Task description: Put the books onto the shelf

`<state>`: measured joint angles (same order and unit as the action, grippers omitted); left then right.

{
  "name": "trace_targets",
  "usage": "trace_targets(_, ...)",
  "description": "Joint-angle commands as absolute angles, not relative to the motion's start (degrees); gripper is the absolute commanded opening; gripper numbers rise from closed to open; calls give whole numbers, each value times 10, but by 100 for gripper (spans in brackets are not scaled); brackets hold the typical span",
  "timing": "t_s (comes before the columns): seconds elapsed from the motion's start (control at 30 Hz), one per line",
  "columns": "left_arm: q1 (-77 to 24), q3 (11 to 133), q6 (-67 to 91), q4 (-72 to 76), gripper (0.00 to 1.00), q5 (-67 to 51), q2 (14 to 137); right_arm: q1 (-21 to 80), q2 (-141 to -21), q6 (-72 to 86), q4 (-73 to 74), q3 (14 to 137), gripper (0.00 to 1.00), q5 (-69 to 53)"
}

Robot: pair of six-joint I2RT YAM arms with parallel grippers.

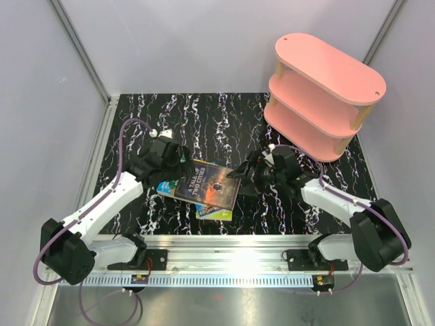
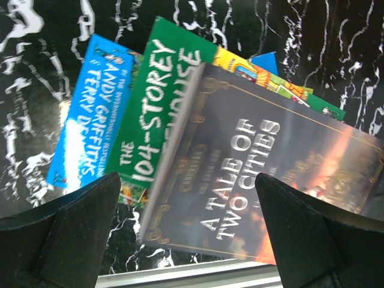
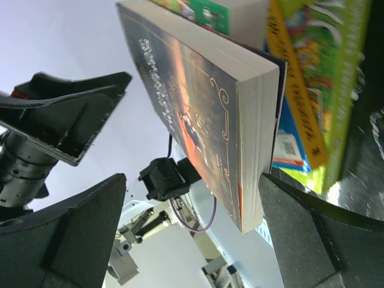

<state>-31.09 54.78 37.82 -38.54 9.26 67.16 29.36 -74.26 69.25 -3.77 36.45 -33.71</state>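
Observation:
Several books lie in a loose stack mid-table (image 1: 207,187). The dark "A Tale of Two Cities" book (image 2: 258,162) is on top. Under it are a green book (image 2: 150,114), a blue book (image 2: 90,120) and a yellow-green book (image 3: 318,72). My left gripper (image 1: 178,166) hovers open over the stack's left end, with the dark cover between its fingers (image 2: 66,240). My right gripper (image 1: 242,174) is open at the stack's right end. The dark book's page edge (image 3: 258,132) is close to its lower finger (image 3: 318,240). The pink three-tier shelf (image 1: 326,95) stands at the back right with nothing on it.
The black marbled tabletop (image 1: 224,122) has grey walls on both sides. A metal rail (image 1: 231,248) runs along the near edge by the arm bases. The left gripper's finger (image 3: 66,120) shows in the right wrist view beyond the dark book.

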Motion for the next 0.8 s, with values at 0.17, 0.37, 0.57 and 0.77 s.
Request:
trace_targets(0.17,-306,538,323,-308,99,-12,717,320,-802,686,-141,397,100,-336)
trace_targets(0.37,-306,507,332,-283,99,-34,723,329,-805,665,-110,385,98,-332)
trace_targets(0.57,-306,505,337,-272,98,-41,733,331,-790,642,-61,385,98,-298)
trace_targets(0.77,-309,522,343,-268,97,-49,743,345,-830,623,-43,452,96,-298)
